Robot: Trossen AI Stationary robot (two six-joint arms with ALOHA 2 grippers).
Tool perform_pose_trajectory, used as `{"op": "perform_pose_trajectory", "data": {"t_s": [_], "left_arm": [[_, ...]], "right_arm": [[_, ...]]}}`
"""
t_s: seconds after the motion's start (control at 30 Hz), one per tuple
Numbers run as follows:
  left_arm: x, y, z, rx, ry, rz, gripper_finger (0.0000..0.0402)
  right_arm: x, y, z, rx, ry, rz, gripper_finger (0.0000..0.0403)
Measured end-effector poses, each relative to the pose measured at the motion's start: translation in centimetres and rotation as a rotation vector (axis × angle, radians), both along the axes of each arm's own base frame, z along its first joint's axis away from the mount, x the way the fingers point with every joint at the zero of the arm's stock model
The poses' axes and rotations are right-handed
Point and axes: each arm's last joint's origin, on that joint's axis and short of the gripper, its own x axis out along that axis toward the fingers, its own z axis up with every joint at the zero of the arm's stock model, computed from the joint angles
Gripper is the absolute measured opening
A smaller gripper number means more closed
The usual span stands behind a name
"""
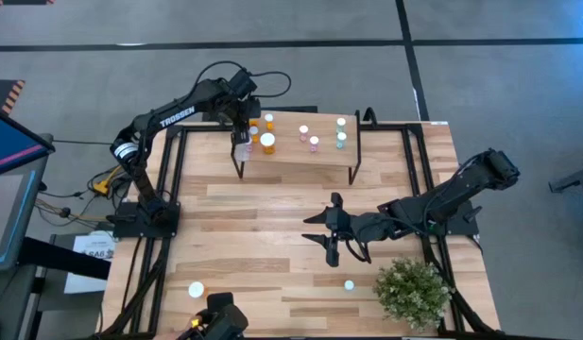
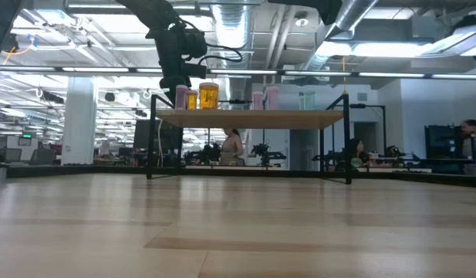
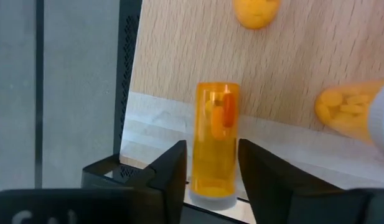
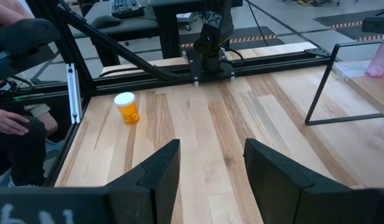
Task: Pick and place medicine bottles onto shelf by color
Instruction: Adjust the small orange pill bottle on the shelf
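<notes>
From above, the left gripper [image 1: 242, 140] stood over the shelf [image 1: 300, 156] at its left end, beside orange medicine bottles [image 1: 267, 142]; the right gripper [image 1: 331, 236] hung mid-table, fingers spread and empty; the low view showed orange, pink and teal bottles along the shelf top; the left wrist view showed both fingers [image 3: 170, 174] flanking an upright orange bottle [image 3: 216, 140] at the shelf edge, firm grasp or released undeterminable; the right wrist view showed another orange bottle [image 4: 127, 107] near the table's left edge.

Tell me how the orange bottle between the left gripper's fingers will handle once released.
The small orange bottle is tall and narrow, so it probably tips easily. Its smooth round wall looks slippery and would likely roll. It stands near the shelf end, so a nudge might drop it.
</notes>
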Motion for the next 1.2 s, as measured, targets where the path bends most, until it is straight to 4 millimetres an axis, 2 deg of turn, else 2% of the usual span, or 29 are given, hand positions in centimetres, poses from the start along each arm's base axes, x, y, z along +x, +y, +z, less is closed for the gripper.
{"op": "perform_pose_trajectory", "data": {"t_s": [0.37,1.2], "left_arm": [[0.04,0.04,0.04,0.006,-0.006,0.0,0.0084],[0.08,0.09,0.47,0.016,-0.014,0.002,0.008]], "right_arm": [[0.0,0.0,0.0,0.0,0.0,0.0,0.0201],[0.0,0.0,0.0,-0.001,0.0,0.0,0.0201]]}}
